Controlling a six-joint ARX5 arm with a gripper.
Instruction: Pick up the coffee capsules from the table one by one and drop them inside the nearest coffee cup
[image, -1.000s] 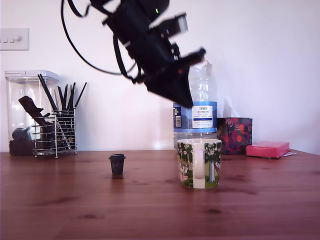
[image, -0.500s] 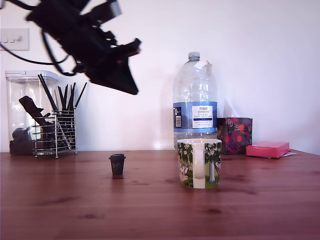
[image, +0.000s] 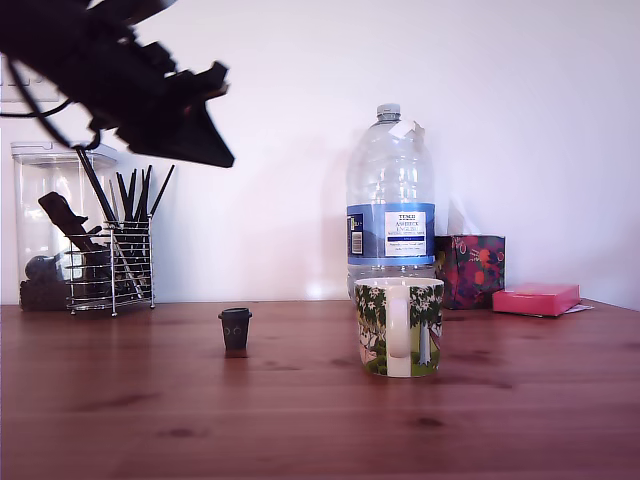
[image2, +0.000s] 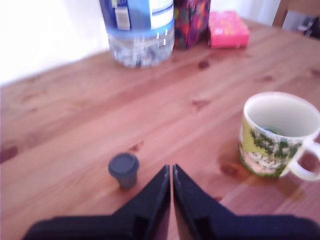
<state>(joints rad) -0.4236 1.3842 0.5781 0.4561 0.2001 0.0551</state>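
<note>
The black coffee capsule (image: 235, 328) stands upright on the reddish-brown table (image: 300, 420), to the exterior view's left of the tree-printed white coffee cup (image: 398, 326). My gripper (image: 222, 157) hangs high above the table, up and slightly to the exterior view's left of the capsule, pointing down at a slant. In the wrist view the gripper (image2: 171, 169) is shut with its two dark fingers pressed together and nothing between them; the black capsule (image2: 123, 169) sits just beyond the tips. The cup (image2: 277, 135) stands apart, and a small greenish shape shows low inside it. No pale green capsule lies on the table.
A big clear water bottle (image: 390, 200) stands behind the cup, with a patterned tissue box (image: 470, 270) and a flat pink box (image: 535, 298) further to the exterior view's right. A wire holder of black utensils (image: 115, 260) and a clear container (image: 45, 225) stand at the back left.
The arm has swung from above the cup and bottle across to the exterior view's left, ending high over the area left of the black capsule. Capsule and cup have not moved.
</note>
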